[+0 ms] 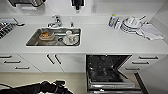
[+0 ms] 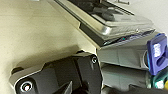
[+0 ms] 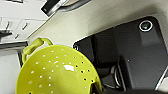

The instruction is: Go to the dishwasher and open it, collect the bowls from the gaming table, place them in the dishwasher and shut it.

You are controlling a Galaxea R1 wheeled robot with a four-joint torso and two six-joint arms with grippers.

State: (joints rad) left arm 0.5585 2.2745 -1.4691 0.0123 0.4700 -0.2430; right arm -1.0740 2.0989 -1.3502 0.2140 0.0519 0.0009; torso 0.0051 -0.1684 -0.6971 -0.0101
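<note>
The dishwasher stands open under the counter at the lower right, its dark inside and wire racks showing and its door folded down towards me. In the left wrist view the door's steel edge runs across above the pale floor. A pale yellow-green bowl with small holes and a loop handle hangs over the floor in the right wrist view, with my right gripper shut on its rim. My left gripper sits low at the front, left of the door. The gaming table is out of view.
A steel sink with dishes in it is set in the white counter, with a tap behind it. Stacked plates, a cloth and a bottle sit at the right. White drawers flank the dishwasher.
</note>
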